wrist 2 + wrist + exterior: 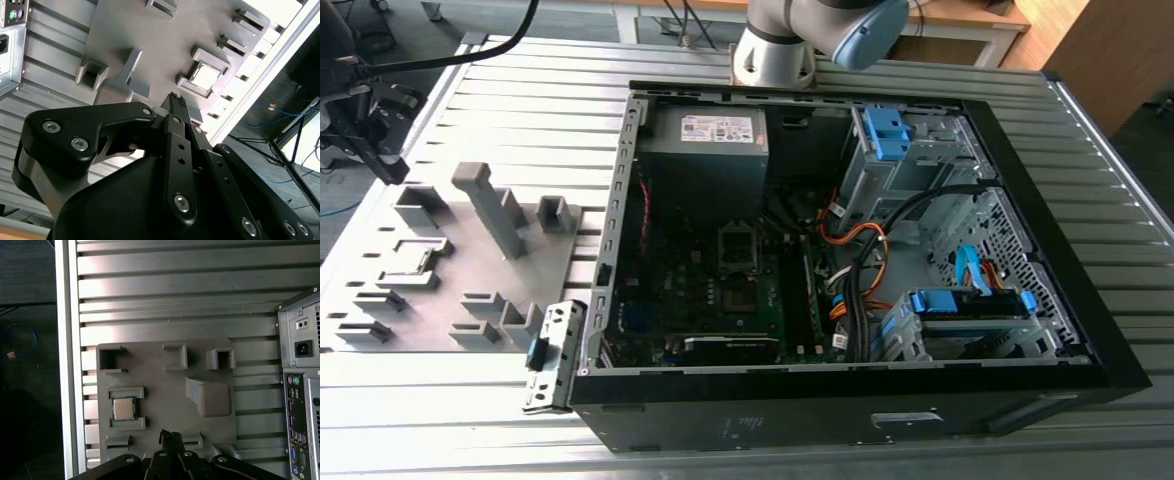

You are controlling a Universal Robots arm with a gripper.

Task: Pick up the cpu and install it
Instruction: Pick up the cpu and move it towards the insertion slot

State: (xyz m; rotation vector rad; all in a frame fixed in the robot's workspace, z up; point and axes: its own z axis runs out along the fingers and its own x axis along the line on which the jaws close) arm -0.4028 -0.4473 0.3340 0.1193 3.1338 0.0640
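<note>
Over a ribbed silver metal workbench (520,95), the arm's black two-finger gripper (170,436) hangs with its fingertips (175,102) pressed together and nothing held between them. Beneath it lies a flat grey plastic fixture plate (155,385) studded with raised ledges and pockets. The small square cpu (123,408), its pale silvery metal face turned up, rests flat in a square nest on that plate, framed by low grey ledges. In both wrist views it sits near the fingertips but apart from them, untouched. The second wrist view catches the cpu (206,76) as a bright patch in its nest. Near the nest, a tall wedge-shaped grey block (209,397) rises from the plate.

In the exterior view the fixture plate (454,285) lies to the exterior view's left of a large black computer case (854,410), which lies open side up on the bench. Inside it are a dark green motherboard (720,320), a grey power supply box (700,135), metal drive cages with blue latches (907,150) and a bundle of orange and black cables (861,245). At the far side of the case stands the arm's pale grey base (774,55). The first wrist view shows the case's grey rear panel (300,390) beside the plate. Past the bench edge, a thin blue cable (22,340) lies on a dark floor (30,415).
</note>
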